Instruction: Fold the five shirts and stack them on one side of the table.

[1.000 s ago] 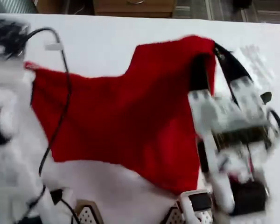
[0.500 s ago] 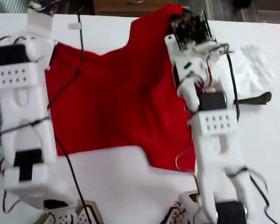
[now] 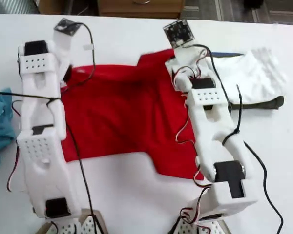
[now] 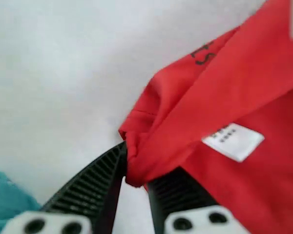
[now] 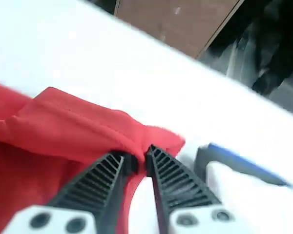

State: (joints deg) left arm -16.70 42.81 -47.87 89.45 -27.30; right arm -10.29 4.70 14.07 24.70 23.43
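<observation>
Two arms stand side by side on one white table.

One red shirt lies spread flat at the centre of the frame, between the arms.
- The left gripper is clenched on a bunched corner at the shirt's upper left. One white label shows on the fabric near it.
- The right gripper is clenched on a folded edge at the shirt's upper right.

One teal shirt lies crumpled at the left edge of the frame, apart from the red one.

One pile sits at the upper right. It has one white shirt on top, one dark garment under it, and one blue edge along its far side. Whether the blue edge is a separate shirt cannot be told.
</observation>
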